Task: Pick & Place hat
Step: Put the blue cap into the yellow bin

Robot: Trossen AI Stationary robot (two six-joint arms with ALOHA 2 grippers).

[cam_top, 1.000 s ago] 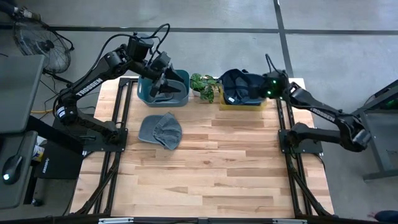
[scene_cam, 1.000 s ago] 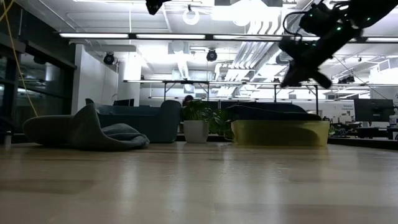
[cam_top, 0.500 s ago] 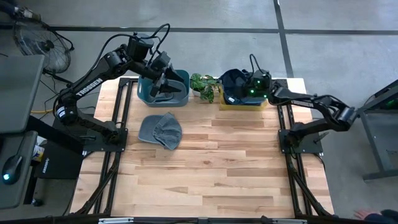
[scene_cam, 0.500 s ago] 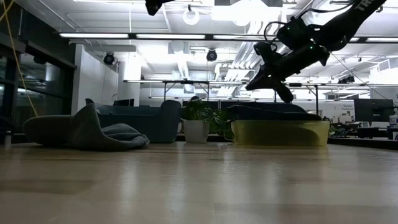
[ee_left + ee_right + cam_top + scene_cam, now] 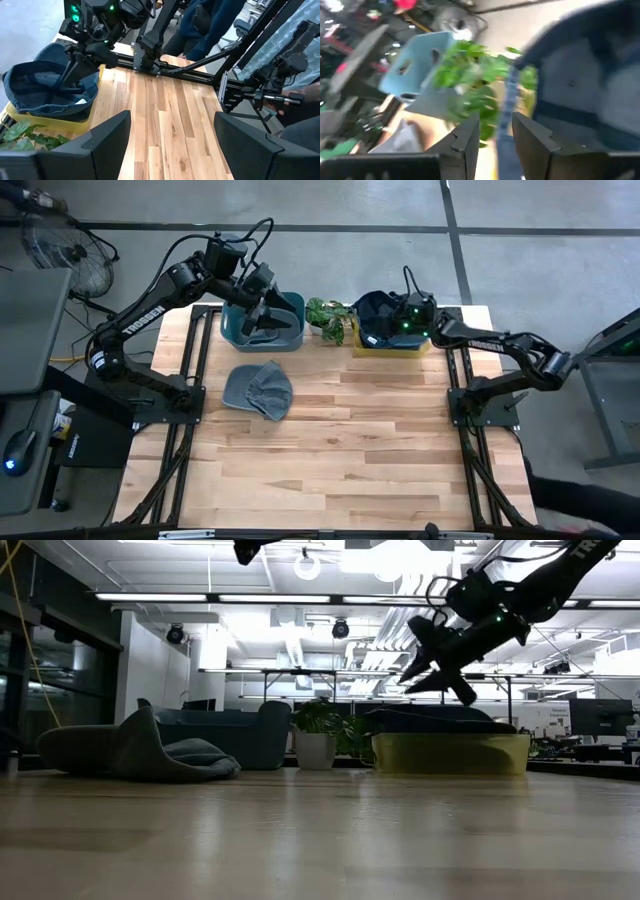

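My right gripper [image 5: 397, 323] hovers at upper centre-right of the high view, over the dark blue hat [image 5: 385, 315] lying in the yellow tray [image 5: 392, 348]. In the low view its fingers [image 5: 420, 665] stand apart, holding nothing. My left gripper [image 5: 262, 308] is spread wide above the blue bin [image 5: 290, 304] at upper centre-left, empty. A grey hat [image 5: 258, 389] lies on the bench [image 5: 340, 450] just below the bin. A potted plant [image 5: 331, 316] stands between bin and tray.
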